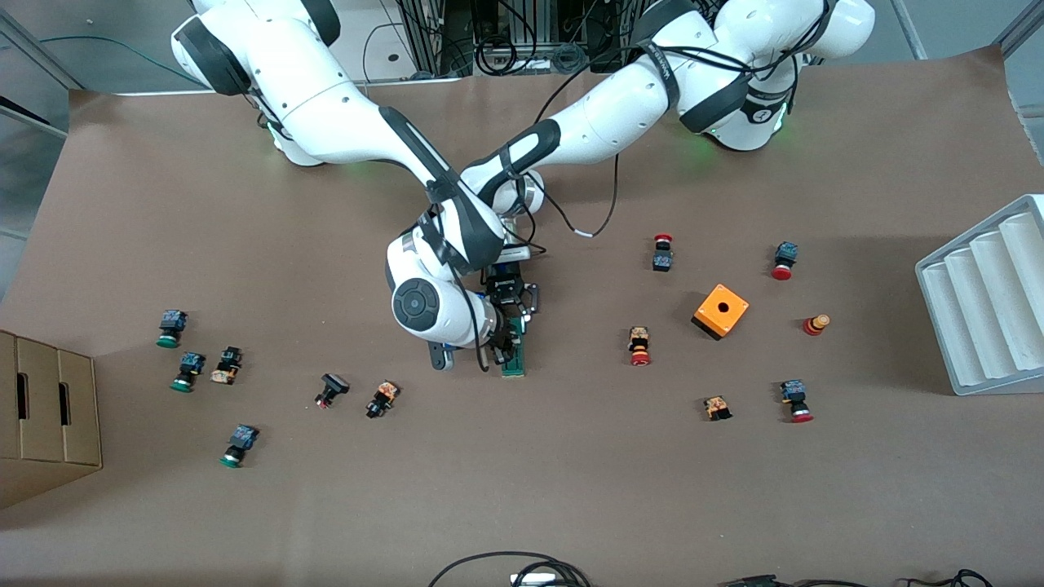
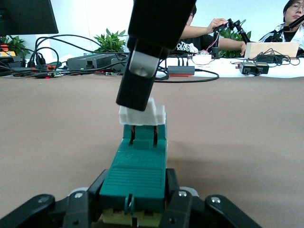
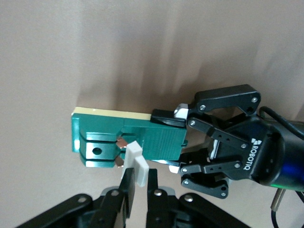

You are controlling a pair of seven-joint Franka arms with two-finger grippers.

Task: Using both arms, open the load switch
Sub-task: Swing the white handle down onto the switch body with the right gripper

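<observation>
Brown tabletop; your left gripper (image 3: 183, 142) pinches the switch (image 3: 118, 142) body, right gripper (image 3: 137, 190) pinches its white lever (image 3: 135, 164). Looks light, stiff plastic; pull gently.

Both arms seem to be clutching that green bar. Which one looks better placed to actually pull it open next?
Probably the right. Its gripper is shut on the white block of the load switch, the part likely to move, while the left gripper clamps the green body, steadying it on the table.
</observation>
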